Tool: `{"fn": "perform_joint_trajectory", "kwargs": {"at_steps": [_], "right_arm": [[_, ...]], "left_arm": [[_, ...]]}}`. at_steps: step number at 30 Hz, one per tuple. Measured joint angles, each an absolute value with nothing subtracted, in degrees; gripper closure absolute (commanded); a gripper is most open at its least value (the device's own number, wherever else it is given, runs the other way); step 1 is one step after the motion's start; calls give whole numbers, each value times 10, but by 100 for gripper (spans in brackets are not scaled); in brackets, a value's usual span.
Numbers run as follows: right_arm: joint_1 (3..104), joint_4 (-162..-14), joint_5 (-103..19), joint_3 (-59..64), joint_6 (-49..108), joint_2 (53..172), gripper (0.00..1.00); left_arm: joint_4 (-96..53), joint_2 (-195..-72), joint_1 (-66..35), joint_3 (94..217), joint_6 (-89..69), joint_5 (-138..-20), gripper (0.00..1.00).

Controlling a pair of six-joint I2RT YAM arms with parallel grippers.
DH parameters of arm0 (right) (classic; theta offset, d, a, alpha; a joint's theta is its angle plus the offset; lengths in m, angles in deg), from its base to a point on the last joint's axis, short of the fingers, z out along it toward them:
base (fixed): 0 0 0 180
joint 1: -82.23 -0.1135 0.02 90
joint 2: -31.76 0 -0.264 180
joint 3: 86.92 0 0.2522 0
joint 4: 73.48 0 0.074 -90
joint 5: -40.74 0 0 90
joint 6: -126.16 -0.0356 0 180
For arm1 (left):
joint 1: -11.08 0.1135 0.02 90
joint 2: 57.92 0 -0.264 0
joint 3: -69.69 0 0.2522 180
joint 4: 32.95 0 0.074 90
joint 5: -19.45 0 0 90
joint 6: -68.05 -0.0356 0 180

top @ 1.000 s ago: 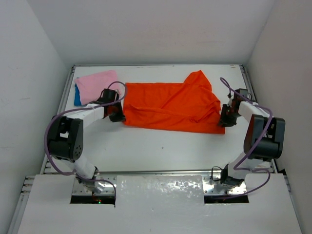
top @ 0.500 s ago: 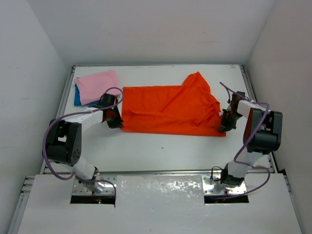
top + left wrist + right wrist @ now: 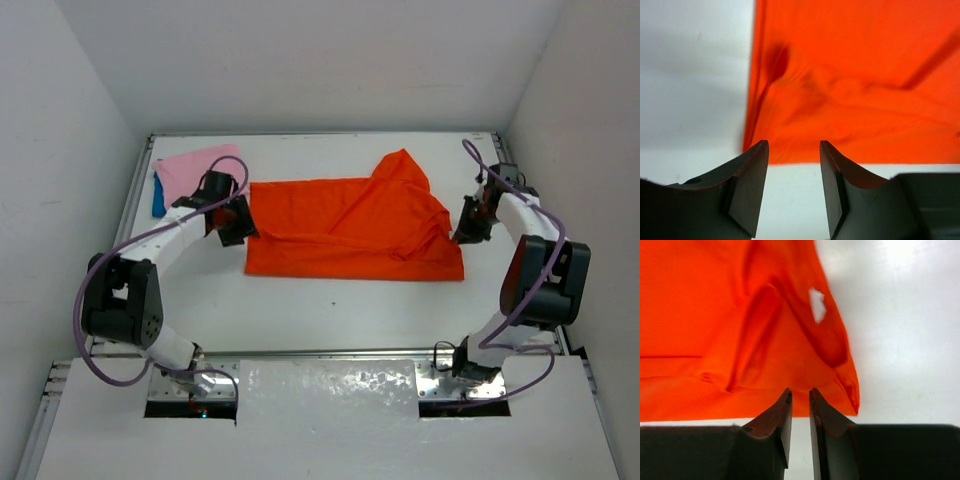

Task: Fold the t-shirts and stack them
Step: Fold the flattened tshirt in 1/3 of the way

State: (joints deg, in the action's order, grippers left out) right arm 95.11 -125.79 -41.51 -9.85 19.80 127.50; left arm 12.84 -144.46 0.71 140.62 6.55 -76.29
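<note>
The orange-red t-shirt (image 3: pixel 350 225) lies spread across the middle of the white table (image 3: pixel 330 310), with one part bunched up toward the far right. My left gripper (image 3: pixel 238 222) hovers at its left edge, open, with only bare table between the fingers in the left wrist view (image 3: pixel 794 150); the orange cloth (image 3: pixel 855 75) lies just beyond the tips. At the shirt's right edge my right gripper (image 3: pixel 466 225) is open by a narrow gap (image 3: pixel 800 392) and holds nothing, the orange cloth (image 3: pixel 715 315) ahead of it. The folded pink t-shirt (image 3: pixel 190 165) rests on the blue one (image 3: pixel 159 203) at the far left.
Raised rails edge the table on the left (image 3: pixel 130 200) and right (image 3: pixel 512 180), and white walls stand close on three sides. Both arm bases sit at the near edge (image 3: pixel 330 385).
Both grippers had the shirt's near corners and drew it toward the near side. They have now let go and risen away toward the far side; the shirt lies flat.
</note>
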Motion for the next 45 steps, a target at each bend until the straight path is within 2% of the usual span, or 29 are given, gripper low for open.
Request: {"fn": "perform_joint_trajectory", "kwargs": {"at_steps": [5, 8, 18, 24, 31, 34, 45], "right_arm": [[920, -1245, -395, -78, 196, 1264, 63], [892, -1248, -382, -71, 192, 1275, 61], [865, -1240, -366, -69, 158, 1318, 60], [838, -1220, -364, -74, 142, 1336, 64], [834, -1204, -358, -112, 132, 1335, 65], [834, -1202, -358, -125, 132, 1335, 60], [823, -1175, -358, -133, 117, 1342, 60]], "left_arm": [[94, -1508, 7, 1480, 36, -774, 64], [89, -1555, 7, 1492, 19, -773, 67], [84, -1615, 7, 1490, 6, -774, 66], [57, -1632, 7, 1487, 10, -756, 66], [57, -1606, 7, 1502, 15, -744, 65], [71, -1586, 7, 1537, 15, -739, 64], [82, -1539, 7, 1566, 15, -751, 63]]}}
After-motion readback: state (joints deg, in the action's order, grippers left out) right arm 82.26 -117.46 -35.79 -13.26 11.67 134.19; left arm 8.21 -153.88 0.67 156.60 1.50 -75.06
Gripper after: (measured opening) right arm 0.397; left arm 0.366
